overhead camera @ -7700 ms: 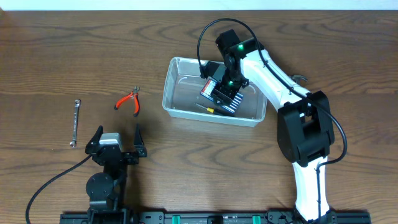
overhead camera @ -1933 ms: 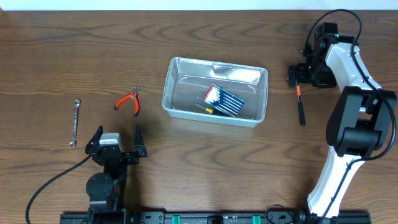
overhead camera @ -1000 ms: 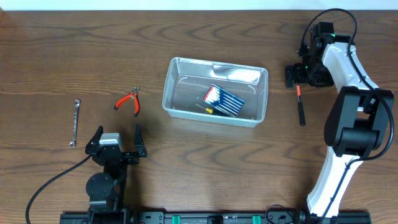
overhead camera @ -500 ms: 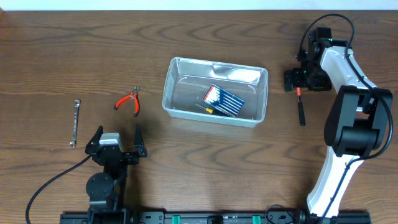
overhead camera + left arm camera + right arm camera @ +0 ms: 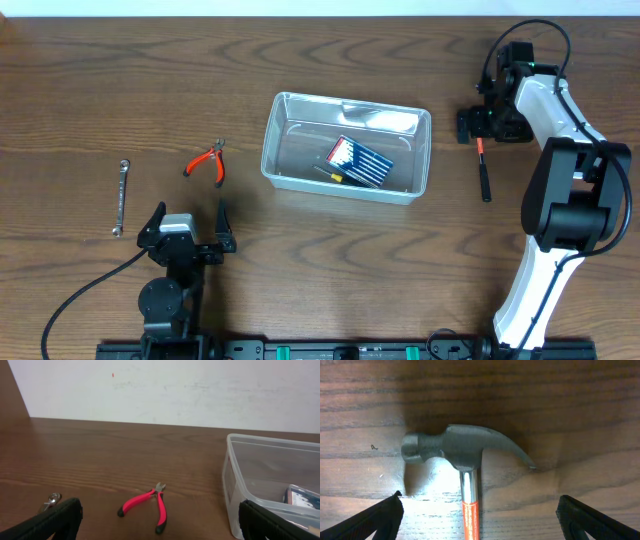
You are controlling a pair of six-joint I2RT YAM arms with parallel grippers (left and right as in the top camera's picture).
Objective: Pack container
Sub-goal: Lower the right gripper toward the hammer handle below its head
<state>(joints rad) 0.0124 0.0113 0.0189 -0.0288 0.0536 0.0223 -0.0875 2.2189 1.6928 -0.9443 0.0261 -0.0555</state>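
The clear plastic container (image 5: 346,147) sits mid-table and holds a blue screwdriver-set case (image 5: 359,161); its left wall shows in the left wrist view (image 5: 235,485). A hammer with a steel head and orange-and-black handle (image 5: 483,168) lies right of the container. My right gripper (image 5: 483,126) hangs open over the hammer's head (image 5: 455,450), its fingers wide on either side of the handle (image 5: 470,520), touching nothing. My left gripper (image 5: 190,228) is open and empty at the front left.
Red-handled pliers (image 5: 208,162) lie left of the container, also in the left wrist view (image 5: 150,505). A silver wrench (image 5: 120,196) lies further left, its end in the left wrist view (image 5: 50,500). A white wall stands behind the table.
My right arm released the blue case in the container, swung right to the hammer, and has edged slightly left over its head. The left arm has not moved.
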